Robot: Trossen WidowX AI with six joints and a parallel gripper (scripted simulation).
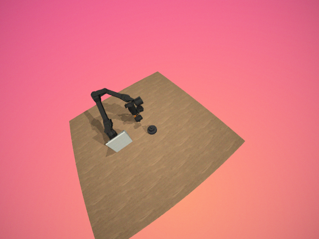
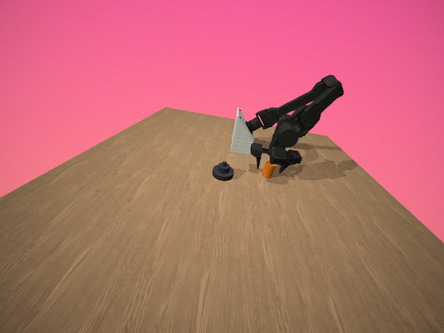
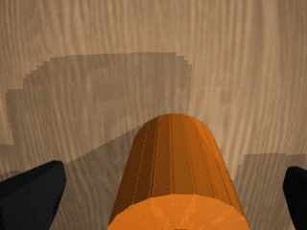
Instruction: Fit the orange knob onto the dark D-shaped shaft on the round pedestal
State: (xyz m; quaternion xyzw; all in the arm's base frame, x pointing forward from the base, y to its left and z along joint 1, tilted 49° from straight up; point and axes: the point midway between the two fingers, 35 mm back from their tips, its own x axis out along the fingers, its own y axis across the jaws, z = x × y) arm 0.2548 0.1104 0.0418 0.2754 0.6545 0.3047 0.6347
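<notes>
The orange knob (image 1: 135,116) (image 2: 268,171) (image 3: 177,158) stands upright on the table, mostly hidden by the arm in the top view. Its top is cut off at the bottom of the wrist view, so its hole is almost all hidden. My gripper (image 2: 268,170) (image 3: 177,178) is open, pointing down, with one finger on each side of the knob and a gap on both sides. The round dark pedestal (image 1: 152,132) (image 2: 223,176) stands apart from the knob, left of it in the exterior view. Its short shaft (image 1: 151,127) (image 2: 224,163) is bare; the flat side cannot be made out.
The wooden table (image 1: 164,164) (image 2: 229,250) carries everything. A pale grey wedge-shaped plate (image 1: 119,141) (image 2: 241,139) stands beside the arm's base, behind the pedestal and knob in the exterior view. The arm (image 1: 101,110) (image 2: 304,102) arches over the table's side. Its shadows fall around the knob.
</notes>
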